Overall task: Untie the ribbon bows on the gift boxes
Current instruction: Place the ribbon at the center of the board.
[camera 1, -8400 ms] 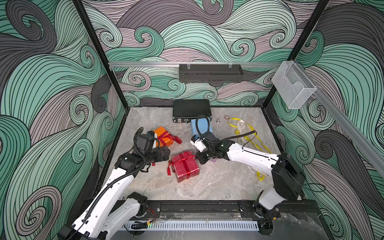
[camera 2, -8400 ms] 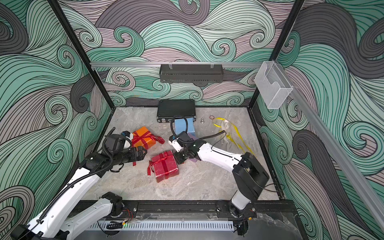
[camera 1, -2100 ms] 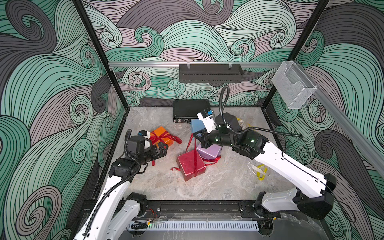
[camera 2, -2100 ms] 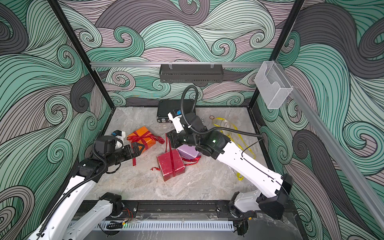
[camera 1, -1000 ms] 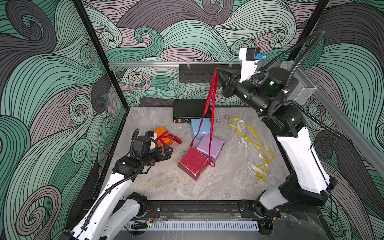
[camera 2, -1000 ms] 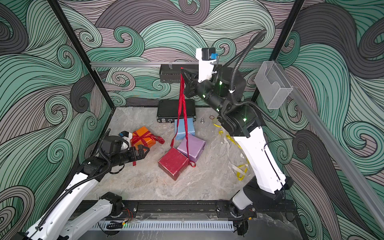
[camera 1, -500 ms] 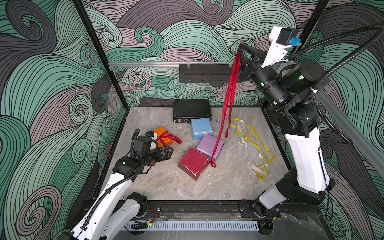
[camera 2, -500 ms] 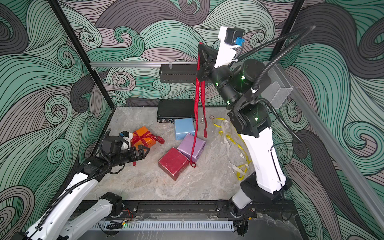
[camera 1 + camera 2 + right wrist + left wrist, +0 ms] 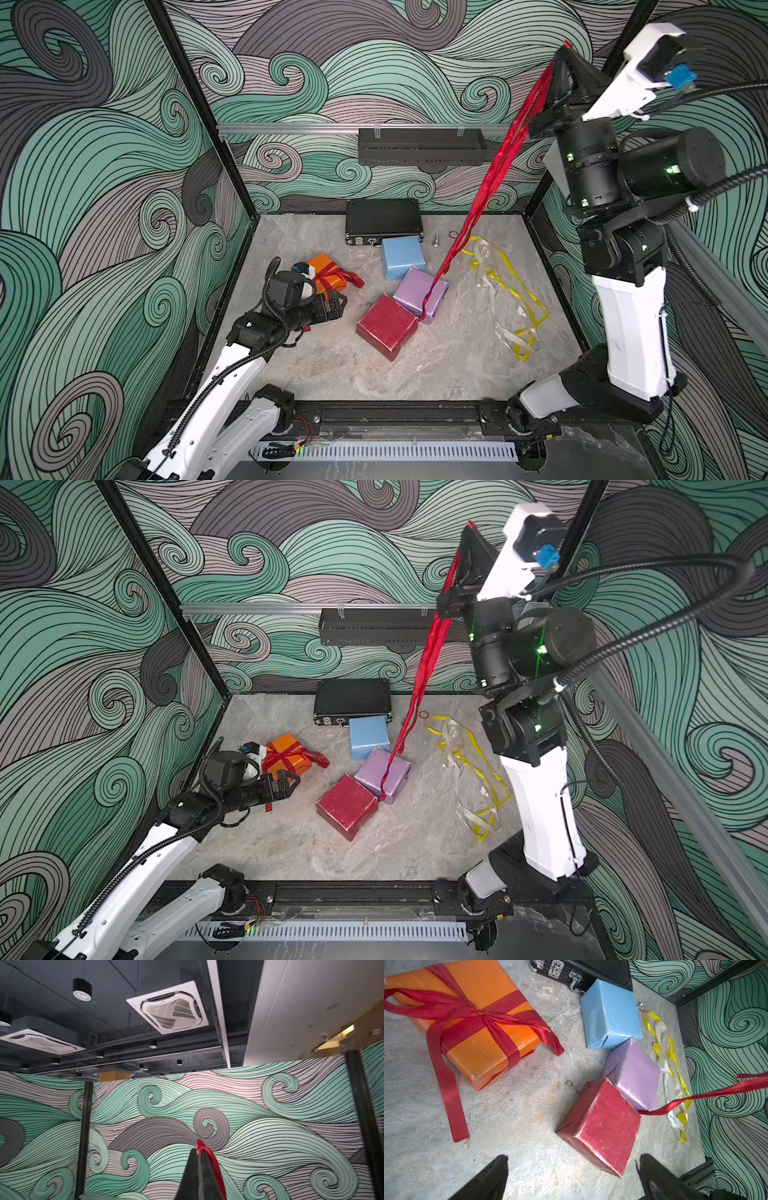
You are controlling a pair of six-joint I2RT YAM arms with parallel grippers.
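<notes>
High at the back right, my right gripper (image 9: pixel 567 45) (image 9: pixel 471 523) (image 9: pixel 198 1150) is shut on a red ribbon (image 9: pixel 498 166) (image 9: pixel 428 658). The ribbon hangs down to the lilac gift box (image 9: pixel 419 293) (image 9: pixel 633 1076) and ends beside the glossy red box (image 9: pixel 386 326) (image 9: pixel 600 1126). Both boxes are bare, as is the light blue box (image 9: pixel 402 257) (image 9: pixel 610 1014). The orange box (image 9: pixel 328 276) (image 9: pixel 483 978) carries a tied red bow (image 9: pixel 481 1014). My left gripper (image 9: pixel 338 305) (image 9: pixel 291 785) (image 9: pixel 572 1159) is open and empty, low beside the orange box.
Loose yellow and white ribbons (image 9: pixel 507 286) (image 9: pixel 469 766) lie on the floor at the right. A flat black case (image 9: pixel 382 220) sits against the back wall, with a small metal piece (image 9: pixel 435 242) beside it. A black shelf (image 9: pixel 419 145) hangs on the back wall.
My right arm has swung higher and further right, drawing the red ribbon up with it. Its tail has slid along the lilac box. The left arm has stayed put.
</notes>
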